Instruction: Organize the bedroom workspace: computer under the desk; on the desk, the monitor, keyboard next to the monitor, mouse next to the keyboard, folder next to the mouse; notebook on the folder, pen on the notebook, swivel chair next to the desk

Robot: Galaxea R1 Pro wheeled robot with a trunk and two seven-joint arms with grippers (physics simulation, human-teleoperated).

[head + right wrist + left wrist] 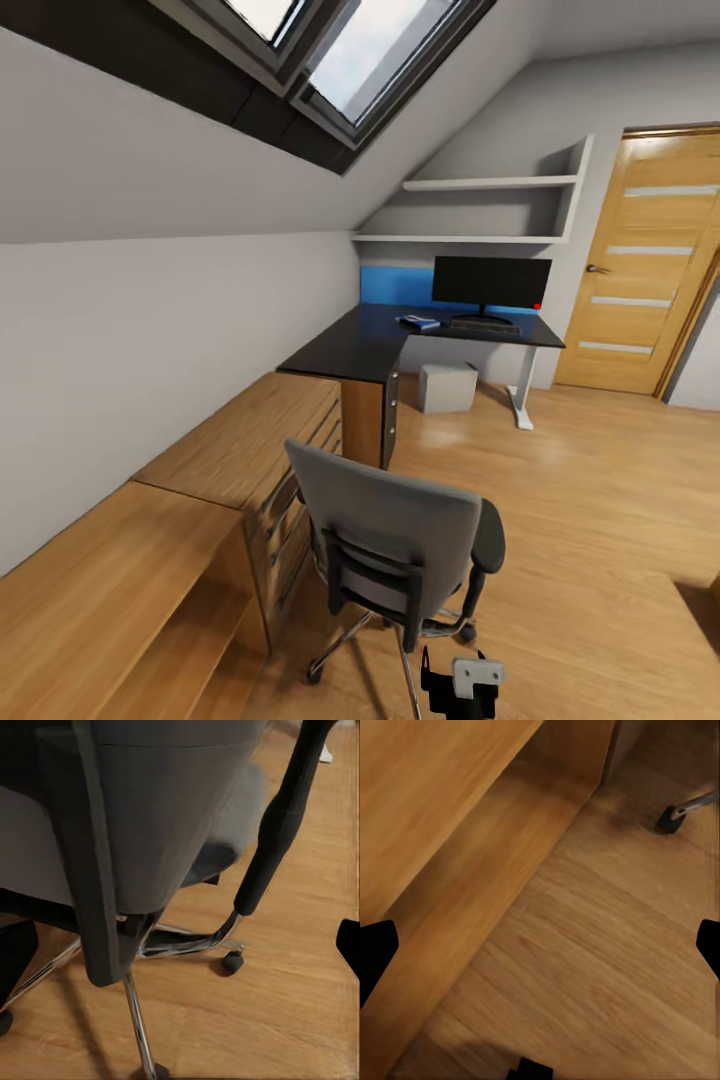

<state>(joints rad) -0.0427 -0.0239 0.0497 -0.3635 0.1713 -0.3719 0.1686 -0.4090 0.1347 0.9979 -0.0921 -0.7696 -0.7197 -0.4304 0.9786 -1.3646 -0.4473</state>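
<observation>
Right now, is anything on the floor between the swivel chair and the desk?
Nothing visible: the wood floor is bare from the swivel chair to the desk. A grey box sits under the desk.

We count one swivel chair (400, 540), back toward us. One desk (380, 340). On it: one monitor (491, 281), one keyboard (484, 326), one blue folder (418, 322). One grey box-shaped computer (447, 387) under desk. Two wall shelves (490, 183). One wooden door (650, 265) with four pale glass strips. Two skylight panes (370, 50). One gripper (465, 685) at lower edge, which arm's unclear. Three chair casters (232, 961) in right wrist view, one (668, 819) in left wrist view.
</observation>
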